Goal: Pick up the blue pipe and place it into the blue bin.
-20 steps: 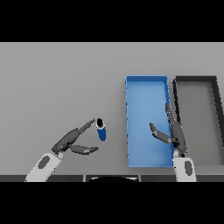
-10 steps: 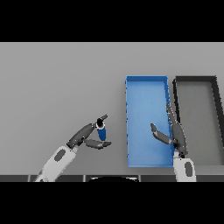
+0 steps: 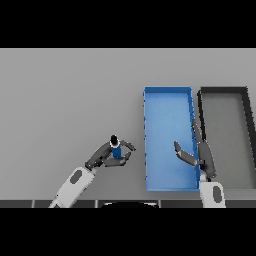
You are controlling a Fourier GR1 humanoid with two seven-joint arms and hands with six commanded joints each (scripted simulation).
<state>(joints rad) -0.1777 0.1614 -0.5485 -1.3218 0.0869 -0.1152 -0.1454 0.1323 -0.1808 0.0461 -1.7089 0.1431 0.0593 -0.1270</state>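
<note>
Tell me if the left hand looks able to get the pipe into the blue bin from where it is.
Probably yes. The left hand has its fingers curled round the pipe, the blue bin lies just to its right, and only bare table lies between. The right hand hovers over the bin's right side.

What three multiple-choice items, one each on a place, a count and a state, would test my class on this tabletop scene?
1. Where is the blue pipe?
A. inside the blue bin
B. on the table to the left of the blue bin
C. inside the dark bin

2. How many bins stand on the table?
A. one
B. two
C. three

3. What is the left hand doing?
A. closing its fingers round the pipe
B. resting flat in the blue bin
C. out of view

Answers: 1 B, the pipe stands on the grey table, clear of the blue bin. 2 B, the blue bin and a dark bin sit side by side. 3 A, its fingers and thumb curl round the pipe.
</note>
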